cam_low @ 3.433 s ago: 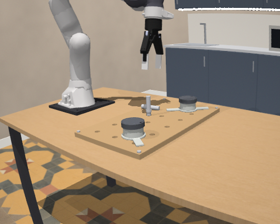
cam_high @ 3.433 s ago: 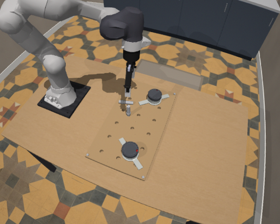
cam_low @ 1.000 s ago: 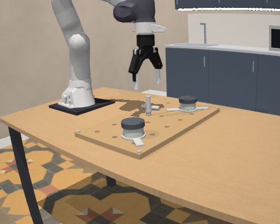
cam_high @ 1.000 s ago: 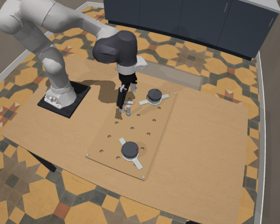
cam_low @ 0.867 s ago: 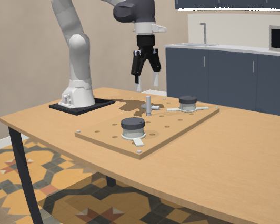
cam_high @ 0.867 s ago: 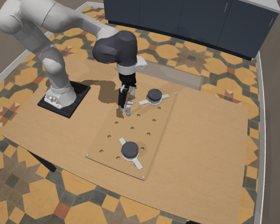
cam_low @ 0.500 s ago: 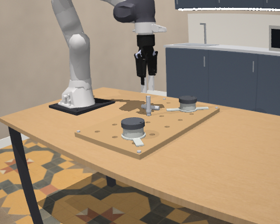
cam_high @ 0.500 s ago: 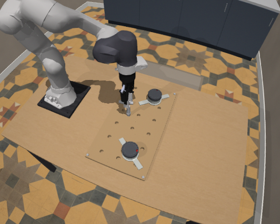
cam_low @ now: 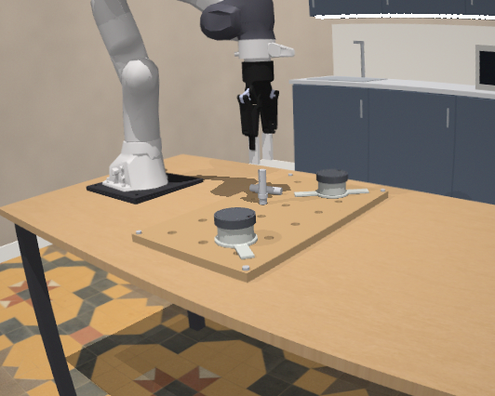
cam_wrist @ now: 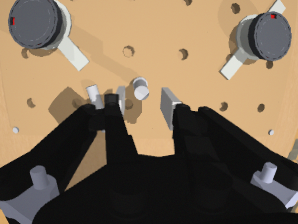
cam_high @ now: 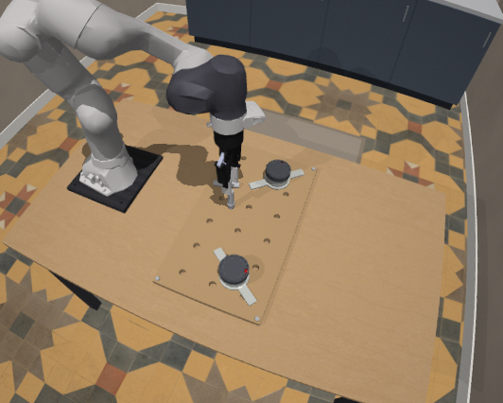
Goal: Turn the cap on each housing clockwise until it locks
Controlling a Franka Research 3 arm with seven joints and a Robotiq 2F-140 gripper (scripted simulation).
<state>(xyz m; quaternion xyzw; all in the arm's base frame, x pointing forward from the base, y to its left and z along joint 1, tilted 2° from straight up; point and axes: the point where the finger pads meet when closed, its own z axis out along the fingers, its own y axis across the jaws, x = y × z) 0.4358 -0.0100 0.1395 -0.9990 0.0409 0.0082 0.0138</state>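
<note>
The near housing and far housing stand upright on the board, each with two flat pale arms. The near cap has a red mark facing right in the top view. The far cap has its red mark facing the back. My gripper is open with a narrow gap, empty, above the board and away from both caps.
A grey upright pin stands below my fingertips. A second grey pin lies beside it. The board has several holes and small pale corner studs. The arm's black base plate is at the left.
</note>
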